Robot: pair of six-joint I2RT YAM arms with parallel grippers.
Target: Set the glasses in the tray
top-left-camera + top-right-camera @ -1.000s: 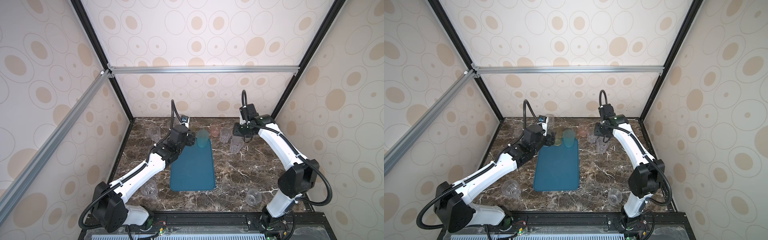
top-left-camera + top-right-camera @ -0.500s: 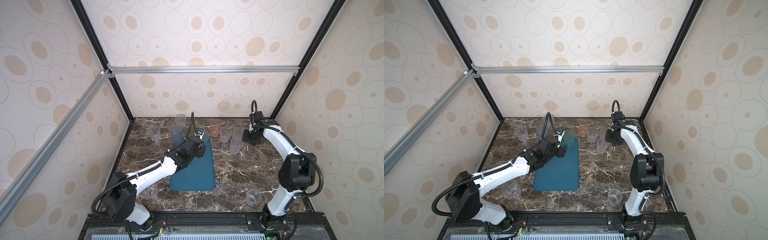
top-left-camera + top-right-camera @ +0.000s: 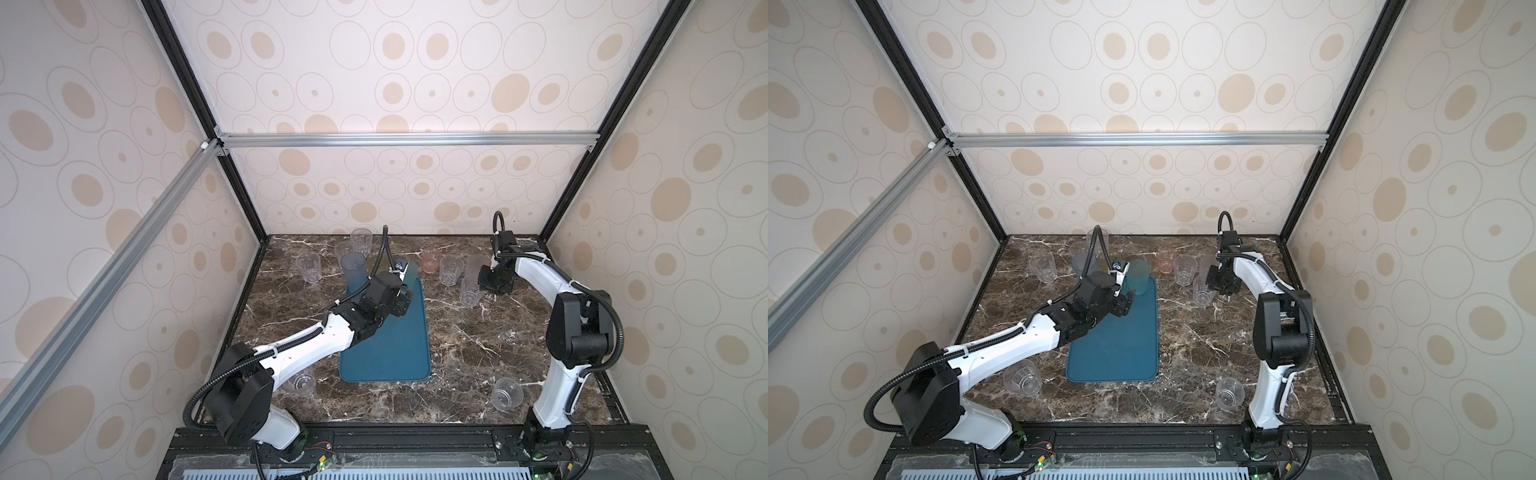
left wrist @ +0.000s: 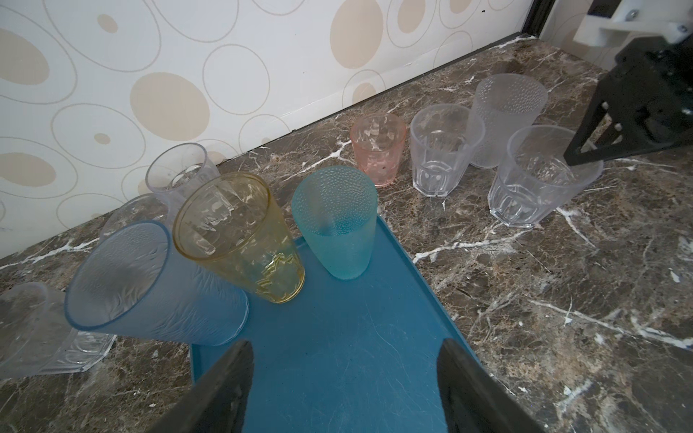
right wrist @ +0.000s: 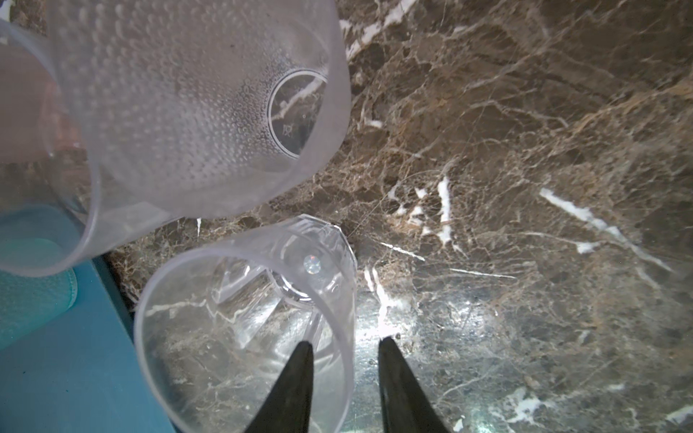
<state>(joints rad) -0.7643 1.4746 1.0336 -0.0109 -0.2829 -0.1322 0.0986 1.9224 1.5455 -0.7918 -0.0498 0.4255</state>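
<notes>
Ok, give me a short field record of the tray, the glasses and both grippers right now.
tray: flat on the marble table, centre
in tray: teal-green glass and yellow glass, standing at its far end
left gripper: open, empty, over the tray
right gripper: open, straddling the wall of a clear faceted glass on the table
blue frosted glass: at the tray's far corner; on or off unclear
off tray: pink glass, pale frosted glass, among others
</notes>
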